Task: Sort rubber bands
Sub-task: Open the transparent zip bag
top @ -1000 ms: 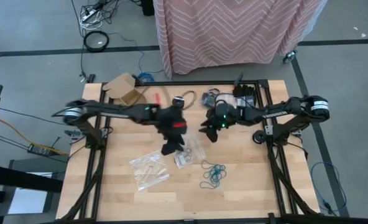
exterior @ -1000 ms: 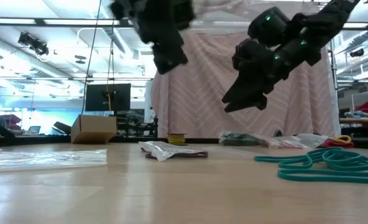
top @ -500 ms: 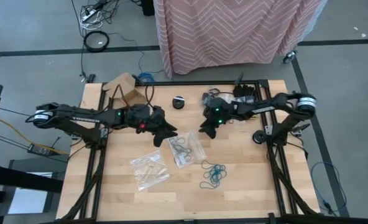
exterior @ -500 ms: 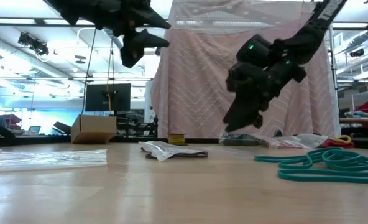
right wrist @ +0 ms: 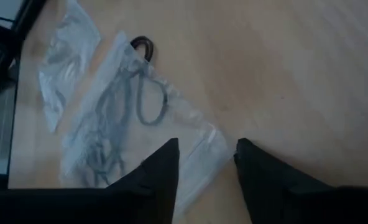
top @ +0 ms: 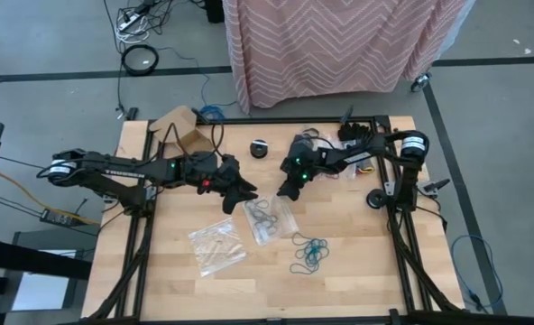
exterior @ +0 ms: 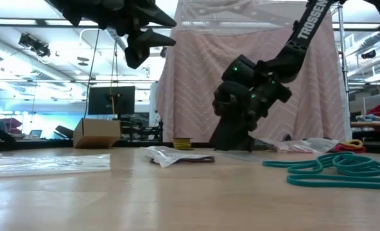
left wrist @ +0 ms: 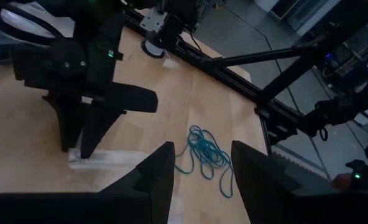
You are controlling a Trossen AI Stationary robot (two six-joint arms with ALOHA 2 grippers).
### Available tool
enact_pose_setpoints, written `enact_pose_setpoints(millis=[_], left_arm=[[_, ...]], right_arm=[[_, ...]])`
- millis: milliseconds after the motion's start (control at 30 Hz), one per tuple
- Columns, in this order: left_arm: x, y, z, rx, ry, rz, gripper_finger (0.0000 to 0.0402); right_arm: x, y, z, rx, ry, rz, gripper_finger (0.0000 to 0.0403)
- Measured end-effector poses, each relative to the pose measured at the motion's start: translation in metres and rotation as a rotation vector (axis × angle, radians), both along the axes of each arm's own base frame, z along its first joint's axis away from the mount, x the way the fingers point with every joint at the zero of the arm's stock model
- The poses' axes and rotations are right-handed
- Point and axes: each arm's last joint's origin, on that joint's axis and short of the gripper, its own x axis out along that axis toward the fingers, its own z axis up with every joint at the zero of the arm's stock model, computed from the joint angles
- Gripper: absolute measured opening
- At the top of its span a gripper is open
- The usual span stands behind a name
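Sorting looks partly done at best, with several groups lying apart on the counter [top: 159, 280] and none being carried.

Farthest from the right tool, past the left one: a clear bag [top: 216, 245], flat on the wood, though hard to tell what, if anything, sits inside.

Left tool [top: 243, 191] raised well above the counter, fingers part open, holding nothing; waiting rather than working, judging by its height in the low view.

Between the two tools and a little nearer the front edge: a second clear bag [top: 269, 217] with dark loops inside. In the right wrist view, black rubber bands [right wrist: 119, 109] seen through the plastic, one dark loop [right wrist: 142, 45] poking out at the bag's far end.

Right tool [top: 285, 190] low, just above the near corner of that bag, fingers apart and empty, the gap narrowing by the look of it. Probably reaching for the bag's edge.

Beyond the right tool toward the front: teal rubber bands [top: 308, 255] in a loose tangled heap on bare wood, not bagged. Likely the main work left.

Behind the right tool, by the counter's back edge: a small clutter with more loops, including red, too small to sort out.
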Motion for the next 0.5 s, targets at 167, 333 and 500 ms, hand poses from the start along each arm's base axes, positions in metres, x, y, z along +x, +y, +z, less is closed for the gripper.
enact_pose_setpoints(millis=[167,333,500], left_arm=[[0.0,0.0,0.0,0.008,-0.001,-0.003,0.0167],[0.0,0.001,0.0,0.03,0.0,-0.008,0.0167],[-0.001,0.001,-0.002,0.051,0.015,-0.016,0.0167]], right_arm=[[0.003,0.009,0.002,0.052,-0.04,0.066,0.0046],[0.005,0.016,0.005,0.101,-0.043,0.072,0.0004],[0.006,0.024,0.024,0.139,-0.105,0.088,0.0]])
